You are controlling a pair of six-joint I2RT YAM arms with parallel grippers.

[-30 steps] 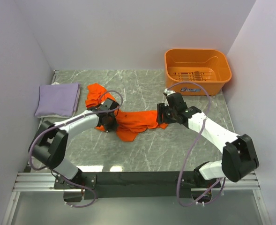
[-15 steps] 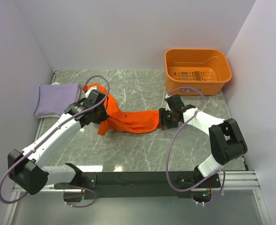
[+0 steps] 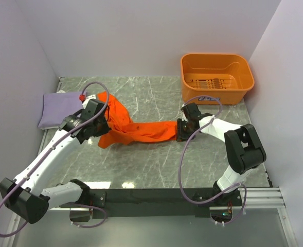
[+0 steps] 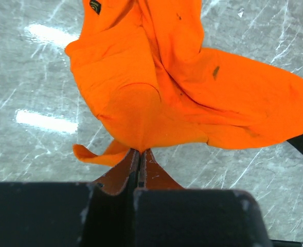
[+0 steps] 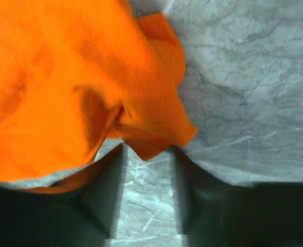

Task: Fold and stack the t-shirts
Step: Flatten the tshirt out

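The orange t-shirt [image 3: 141,131] lies stretched in a crumpled band across the middle of the table. My left gripper [image 3: 103,126] is shut on its left end and holds that end bunched and raised; in the left wrist view the jaws [image 4: 139,152] pinch a fold of the orange t-shirt [image 4: 192,98]. My right gripper [image 3: 180,130] is open at the shirt's right end. In the right wrist view a corner of the orange t-shirt [image 5: 79,77] lies between the spread fingertips [image 5: 147,152]. The lavender t-shirt [image 3: 63,109] lies folded at the far left.
A rigid orange plastic basket [image 3: 216,91] stands at the back right, beyond my right arm. Grey walls close the table on the left, back and right. Bare marble [image 3: 156,164] shows in front of the orange shirt.
My left gripper has moved left and back with the orange shirt's left end, pulling the cloth out longer. My right gripper has shifted slightly at the shirt's right end.
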